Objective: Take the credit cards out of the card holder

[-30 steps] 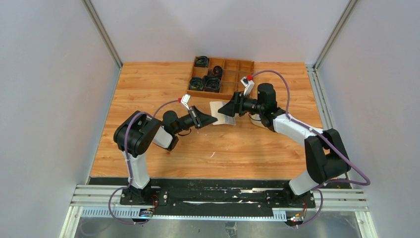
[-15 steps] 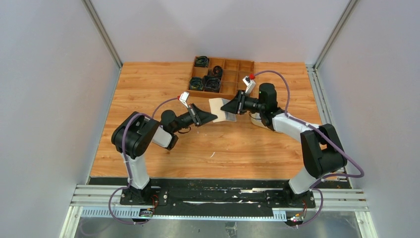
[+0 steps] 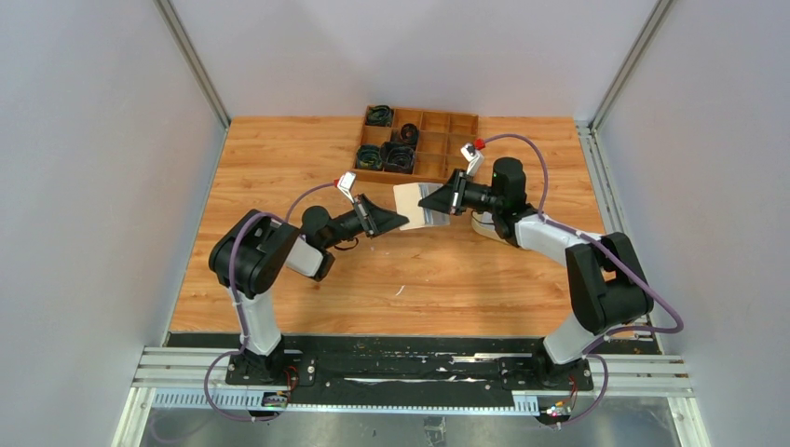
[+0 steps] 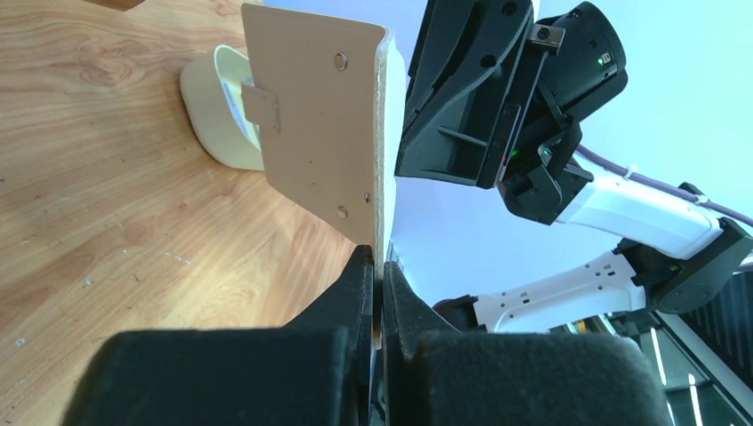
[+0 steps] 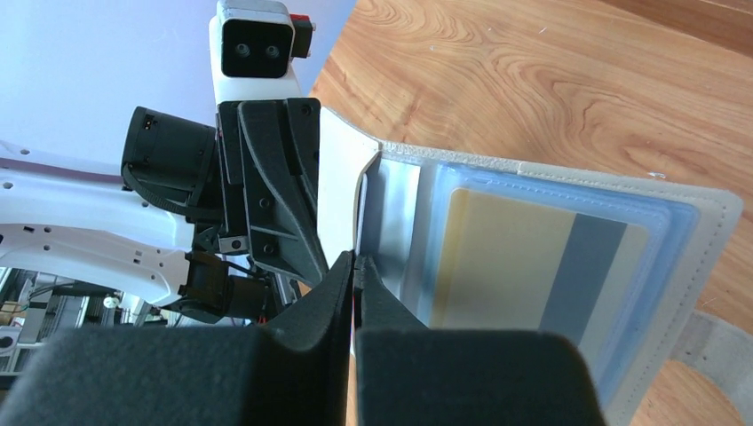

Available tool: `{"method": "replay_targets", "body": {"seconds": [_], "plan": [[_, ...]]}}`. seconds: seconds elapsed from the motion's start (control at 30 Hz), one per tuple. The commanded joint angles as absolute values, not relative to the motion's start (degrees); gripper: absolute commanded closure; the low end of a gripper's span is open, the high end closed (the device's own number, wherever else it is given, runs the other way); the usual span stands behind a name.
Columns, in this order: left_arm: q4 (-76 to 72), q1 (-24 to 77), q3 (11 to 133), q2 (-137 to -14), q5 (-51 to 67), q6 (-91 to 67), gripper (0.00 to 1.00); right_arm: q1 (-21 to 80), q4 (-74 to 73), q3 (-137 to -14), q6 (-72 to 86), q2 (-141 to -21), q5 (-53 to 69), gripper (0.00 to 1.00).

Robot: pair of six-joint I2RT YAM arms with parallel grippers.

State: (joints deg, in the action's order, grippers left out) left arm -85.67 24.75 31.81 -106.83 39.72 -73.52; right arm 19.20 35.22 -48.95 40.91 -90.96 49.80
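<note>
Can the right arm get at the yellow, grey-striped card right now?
Probably yes: the yellow, grey-striped card faces the right end effector in the open beige-tan folding card holder, nothing between. But that end effector is shut by the fold, and a clear sleeve covers the card.

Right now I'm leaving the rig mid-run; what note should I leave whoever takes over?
Left gripper: jaws shut on one edge of the card holder, held open off the table.
Right gripper: jaws shut on what looks like a whitish card edge inside it.
Done: holder opened.
To do: pull that card, then the yellow card in its sleeve, and any others.
</note>
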Motion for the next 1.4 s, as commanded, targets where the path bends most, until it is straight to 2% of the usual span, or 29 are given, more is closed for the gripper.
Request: {"method": "replay_targets", "body": {"seconds": [0.0,0.57,0.6,0.7,0.73,0.83,1.07,1.37], "plan": [[-89.74,23.58,31.49,-105.56,41.56,-73.12,1.0,17.95,36.41,-47.61,40.87,-89.41,51.95,1.0],[-89.74,19.51,29.15,-104.36,42.5,-73.13,1.0,14.22,33.78,-46.44,39.92,-88.23,52.94,1.0],[-89.7,19.51,29.18,-104.29,42.58,-73.08,1.0,14.42,34.61,-46.53,40.62,-88.77,53.26,0.98],[-89.69,19.51,29.33,-104.09,43.01,-73.21,1.0,16.37,36.45,-47.47,41.59,-89.75,53.73,0.69],[-89.65,19.51,29.49,-103.96,43.21,-73.37,1.0,17.33,36.47,-47.87,41.58,-90.03,53.47,0.63],[-89.73,19.51,29.7,-103.31,43.41,-73.67,1.0,19.23,39.36,-48.53,43.61,-91.56,52.83,0.56],[-89.74,19.51,30.18,-101.98,43.86,-74.43,1.0,20.0,56.72,-47.9,56.67,-97.08,55.07,0.58],[-89.74,19.59,30.22,-101.84,43.81,-74.62,1.0,21.07,62.31,-48.8,60.98,-99.1,55.09,0.62]]}}
